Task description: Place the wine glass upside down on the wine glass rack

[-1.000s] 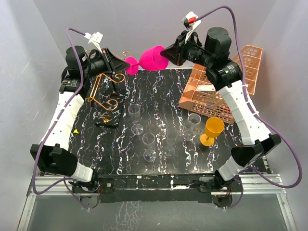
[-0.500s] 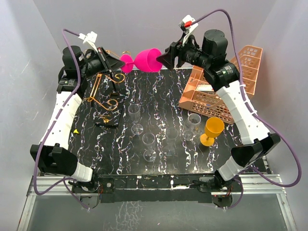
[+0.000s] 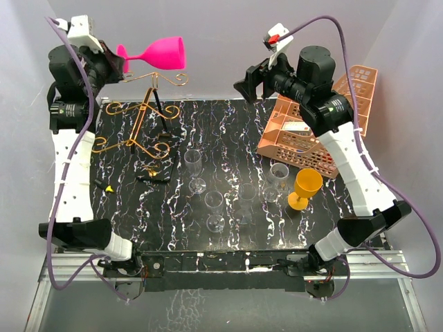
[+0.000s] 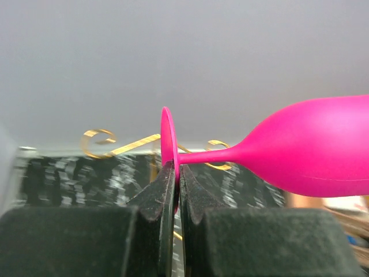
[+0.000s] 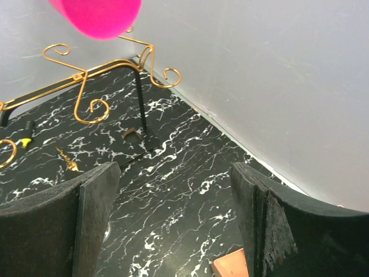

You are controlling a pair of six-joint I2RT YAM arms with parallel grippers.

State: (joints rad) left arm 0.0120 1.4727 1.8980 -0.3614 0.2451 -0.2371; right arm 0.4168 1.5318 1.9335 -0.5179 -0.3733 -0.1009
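Handover has just finished: your right gripper [image 3: 243, 84], which gripped the bowl a second ago, has let go and sits spread wide and empty. Your left gripper [image 3: 116, 61] now pinches the foot of the wine glass [image 3: 156, 54]. Your left arm has swung up and back, holding the glass sideways, high above the wine glass rack [image 3: 142, 114]; you still need to invert it.

The black marbled table [image 3: 228, 131] carries a gold wire rack [image 3: 142, 124] at ten o'clock, standing on its dark base. An orange plastic basket [image 3: 297, 138] sits at two o'clock. Several clear glasses [image 3: 194, 166] stand upright around the centre, with an orange goblet [image 3: 304, 188] at three o'clock and a small yellow piece [image 3: 109, 187] at nine.
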